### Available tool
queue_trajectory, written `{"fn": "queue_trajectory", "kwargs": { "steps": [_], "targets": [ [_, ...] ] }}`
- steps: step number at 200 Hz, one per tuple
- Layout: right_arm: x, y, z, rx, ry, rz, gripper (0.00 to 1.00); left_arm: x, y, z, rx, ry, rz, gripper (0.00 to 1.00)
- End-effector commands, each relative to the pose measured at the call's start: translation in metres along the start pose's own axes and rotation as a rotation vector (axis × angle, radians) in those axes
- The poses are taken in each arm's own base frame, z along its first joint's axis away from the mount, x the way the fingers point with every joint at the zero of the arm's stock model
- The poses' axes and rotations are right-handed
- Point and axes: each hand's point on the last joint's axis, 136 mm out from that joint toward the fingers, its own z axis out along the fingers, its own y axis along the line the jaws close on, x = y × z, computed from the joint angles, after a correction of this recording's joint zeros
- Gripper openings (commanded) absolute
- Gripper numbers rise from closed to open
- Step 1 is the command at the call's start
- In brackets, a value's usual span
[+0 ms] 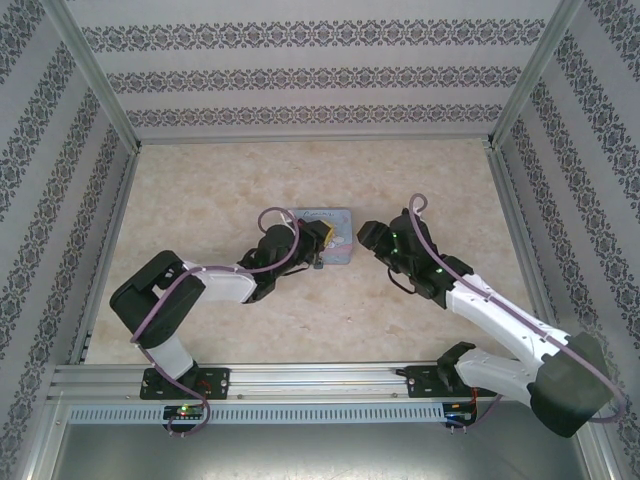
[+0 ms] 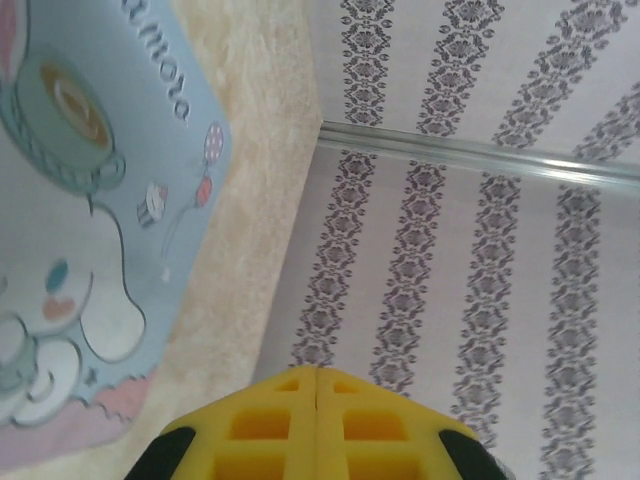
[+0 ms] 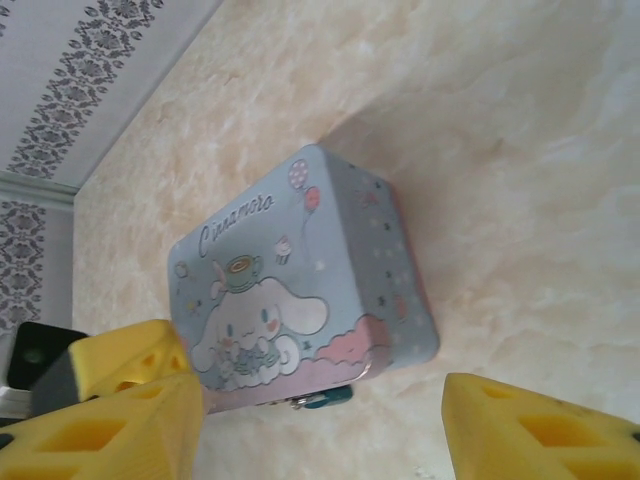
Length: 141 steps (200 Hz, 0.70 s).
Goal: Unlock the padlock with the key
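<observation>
Right wrist view: one tin [image 3: 300,290]; one padlock [image 3: 325,398] at its edge.

Cursive "Cinnamoro…" on the pastel-blue tin [image 3: 300,290] lid; its end "moro" legible in left wrist view

The tin box [image 1: 338,245] blocks the frame centre, the left gripper [image 1: 325,234] at its left edge; the table [image 1: 220,190] in the upper frame lies free; walls [image 1: 300,80] close it.

A pastel-blue cartoon tin [image 3: 300,290] is laid flat, lid up, on the cream marbled desk [image 3: 520,150]; the padlock [image 3: 326,398] is seen low at its side wall.
</observation>
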Motion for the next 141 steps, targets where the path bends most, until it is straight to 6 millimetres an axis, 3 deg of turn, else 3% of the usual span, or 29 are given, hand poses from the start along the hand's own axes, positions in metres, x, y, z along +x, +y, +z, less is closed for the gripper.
{"fn": "queue_trajectory", "kwargs": {
  "steps": [1, 33, 58, 83, 141],
  "targets": [
    [0.0, 0.023, -0.006, -0.147, 0.047, -0.095, 0.62, 0.006, -0.037, 0.0, 0.068, 0.098, 0.302, 0.0],
    [0.006, 0.062, -0.011, -0.363, 0.141, -0.18, 0.58, 0.02, -0.062, 0.003, 0.108, 0.197, 0.554, 0.0],
    [0.011, 0.087, -0.012, -0.493, 0.186, -0.179, 0.52, 0.023, -0.074, 0.002, 0.153, 0.207, 0.598, 0.0],
    [0.009, 0.091, -0.009, -0.53, 0.173, -0.149, 0.47, 0.021, -0.082, 0.0, 0.188, 0.187, 0.561, 0.0],
    [0.007, 0.088, -0.002, -0.549, 0.153, -0.104, 0.41, 0.016, -0.076, 0.0, 0.216, 0.154, 0.449, 0.0]
  ]
}}
